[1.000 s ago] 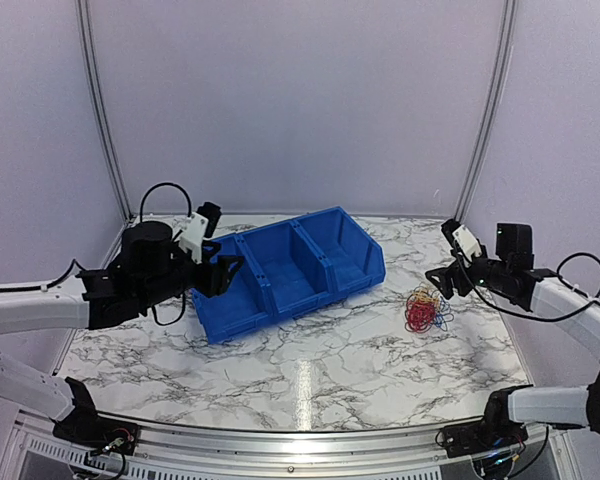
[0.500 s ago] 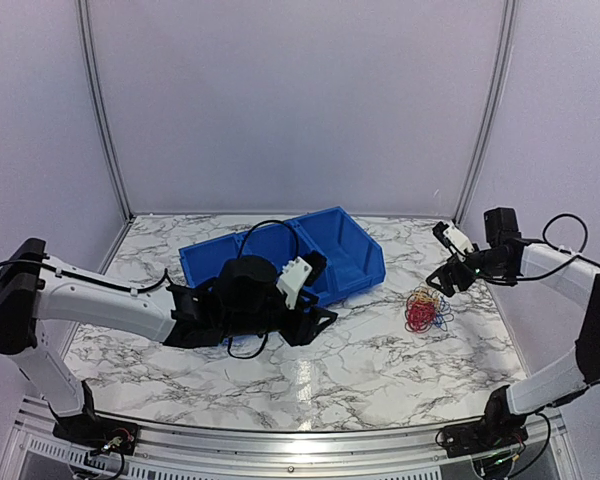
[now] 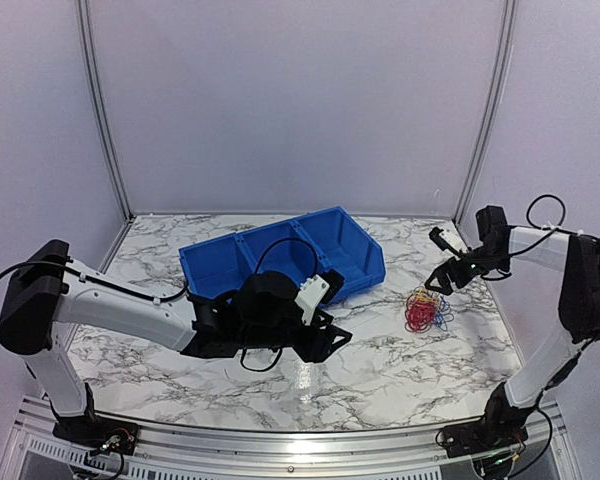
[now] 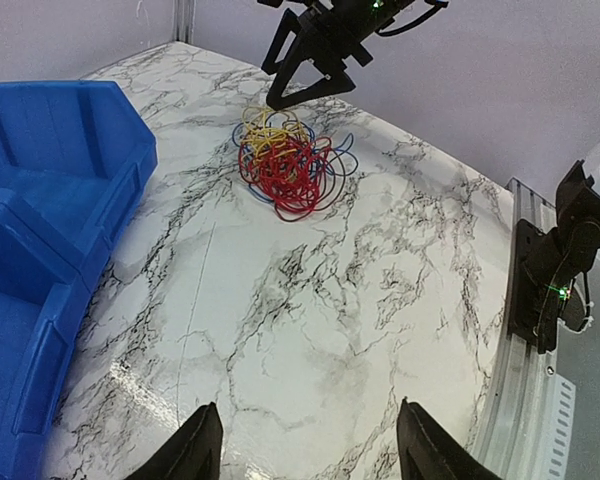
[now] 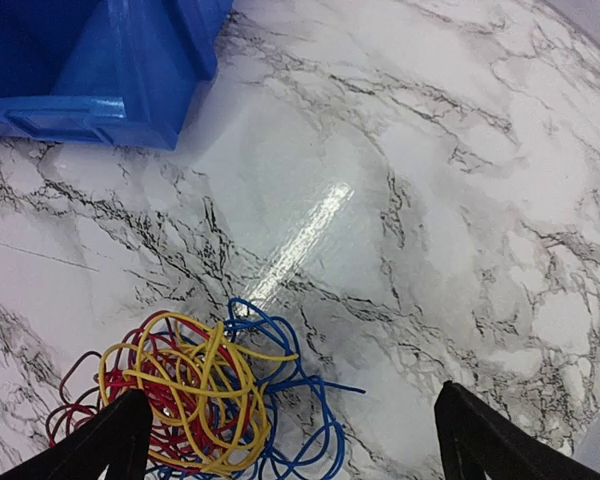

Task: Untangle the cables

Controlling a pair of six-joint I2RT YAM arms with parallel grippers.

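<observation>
Marble table (image 3: 380,375), R claw (image 3: 441,283) spread wide, empty, just above cables (image 3: 423,311), L claw (image 3: 335,331) parted, empty, well apart.

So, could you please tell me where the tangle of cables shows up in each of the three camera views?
Top external: the cable tangle lies right of centre, to the right of the blue bin.
Left wrist: the cable tangle sits in the upper middle, with the blue bin along the left edge.
Right wrist: the cable tangle is at the bottom left, with the blue bin in the top left corner.
Shared landmark: the blue bin.
</observation>
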